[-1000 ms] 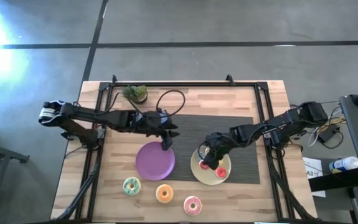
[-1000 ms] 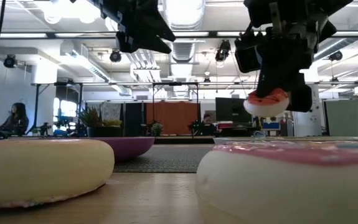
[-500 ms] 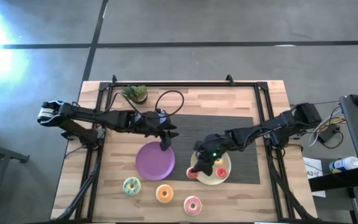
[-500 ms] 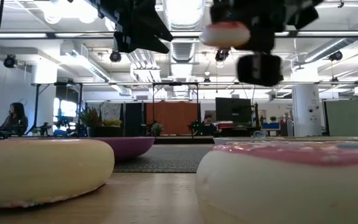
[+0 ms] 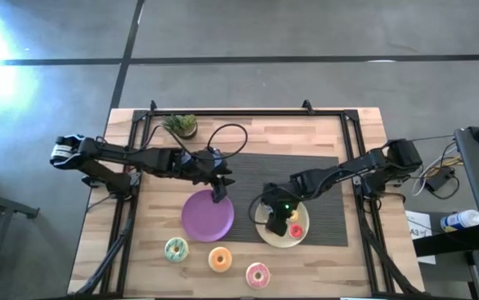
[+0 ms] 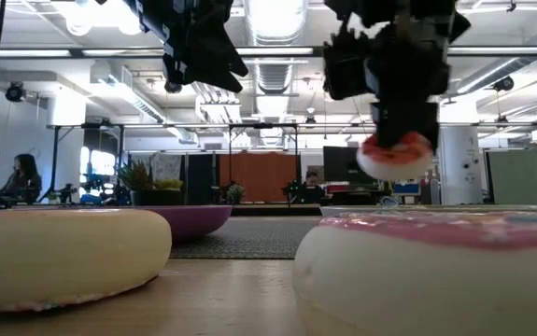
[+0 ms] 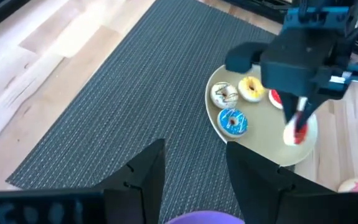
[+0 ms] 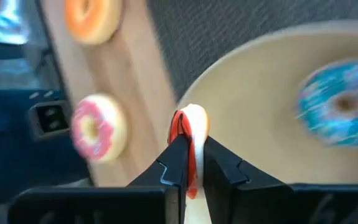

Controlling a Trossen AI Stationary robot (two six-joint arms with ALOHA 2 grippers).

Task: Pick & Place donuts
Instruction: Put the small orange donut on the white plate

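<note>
My right tool (image 8: pixel 191 163) is pinching the small red donut (image 8: pixel 189 138) on edge between its two fingers, closed tight on the ring. I am holding it clear above the yellow plate (image 5: pixel 299 235), as the low view shows it hanging in the air under the tool (image 6: pixel 397 149).

My left tool (image 7: pixel 191 180) is hovering with its fingers spread apart and nothing between them, over the far rim of the purple plate (image 5: pixel 206 215), which is lying empty on the bench (image 5: pixel 322 258) with its right side on the dark mat (image 5: pixel 326 192).

The yellow plate is carrying the cream donut (image 7: pixel 224 94), the small yellow donut (image 7: pixel 251 89) and the blue donut (image 7: pixel 233 121), all lying flat and close together. Another bit of red (image 7: pixel 276 98) is showing on the plate, partly hidden by my right arm, and I cannot tell what it is.

Near the front edge of the bench, the three larger donuts are sitting in a loose row: green (image 5: pixel 176 248), orange (image 5: pixel 220 259) and pink (image 5: pixel 258 274).
</note>
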